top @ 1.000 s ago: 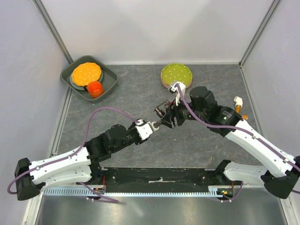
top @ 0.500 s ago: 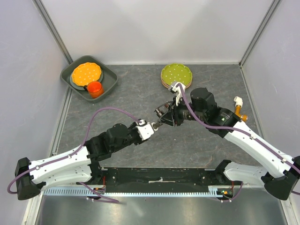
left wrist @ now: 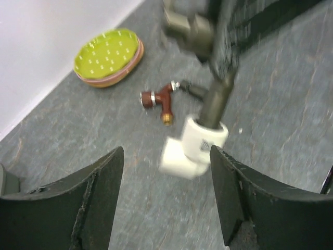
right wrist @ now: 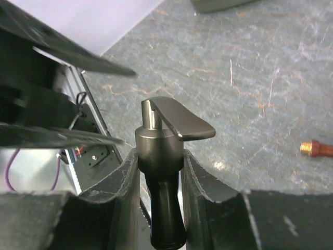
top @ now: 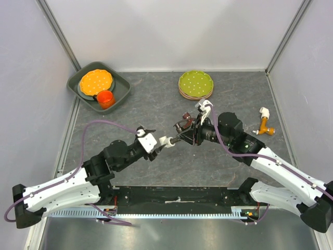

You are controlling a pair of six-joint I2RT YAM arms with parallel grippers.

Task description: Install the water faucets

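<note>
My right gripper (top: 188, 136) (right wrist: 158, 172) is shut on the dark grey bent tap (right wrist: 161, 148), whose flat lever points right. The tap's stem (left wrist: 216, 99) ends in the white elbow fitting (top: 165, 140) (left wrist: 193, 146), held above the table. My left gripper (top: 155, 139) (left wrist: 166, 151) is open just short of the white elbow, and its fingers (left wrist: 99, 198) touch nothing. A reddish-brown tap (top: 183, 125) (left wrist: 160, 99) lies on the table just beyond them; its brass tip (right wrist: 316, 149) shows in the right wrist view.
A stack of green dotted plates (top: 195, 84) (left wrist: 108, 56) sits at the back centre. A grey tray (top: 120, 86) at the back left holds an orange plate and an orange cup (top: 105, 98). Another white-and-orange tap piece (top: 266, 122) lies at the right, near the wall.
My left gripper has opened and drawn back to the left, letting go of the white elbow, which stays on the grey tap's end. The right gripper closed on the grey tap and shifted slightly.
</note>
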